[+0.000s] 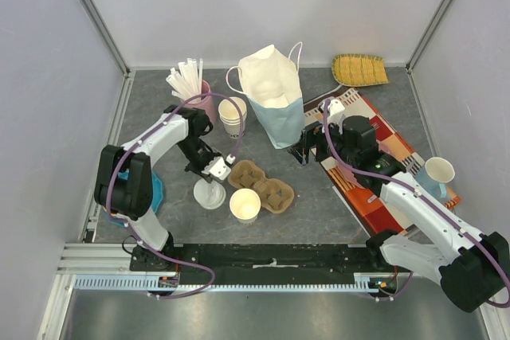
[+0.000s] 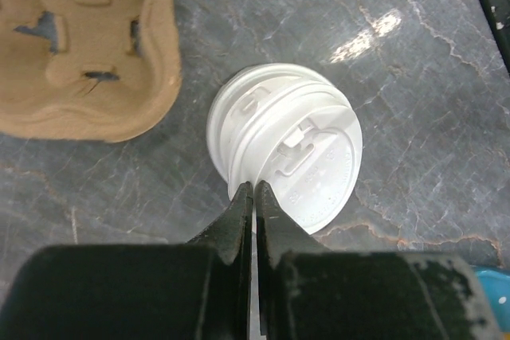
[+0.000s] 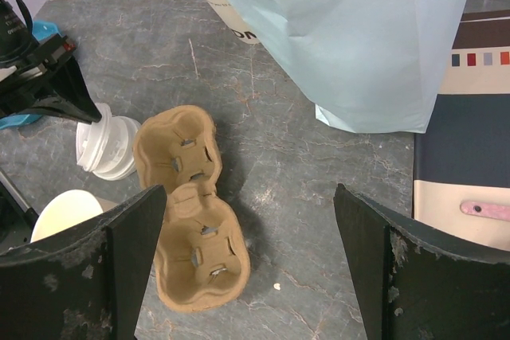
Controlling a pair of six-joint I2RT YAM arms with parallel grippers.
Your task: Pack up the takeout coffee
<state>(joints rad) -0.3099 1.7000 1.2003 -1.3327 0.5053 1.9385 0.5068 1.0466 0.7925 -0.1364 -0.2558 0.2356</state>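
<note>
No lid-capped cup shows in any view. A lidless white paper cup [image 1: 245, 205] stands at the near side of the brown cardboard cup carrier [image 1: 261, 185]; it also shows in the right wrist view [image 3: 62, 212]. A short stack of white plastic lids [image 2: 263, 129] sits left of the carrier. My left gripper [image 2: 255, 189] is shut on the rim of the top lid [image 2: 319, 169], which is tilted up off the stack. My right gripper [image 3: 251, 197] is open and empty above the table, between the carrier [image 3: 191, 205] and the pale blue paper bag [image 3: 351, 37].
The open bag [image 1: 275, 105] stands at the back centre. A stack of lidless cups [image 1: 233, 115] and a pink cup of straws [image 1: 191, 81] are to its left. A striped mat [image 1: 374, 189] with a blue mug [image 1: 437, 173] lies on the right, and a yellow woven piece [image 1: 358, 69] at the back.
</note>
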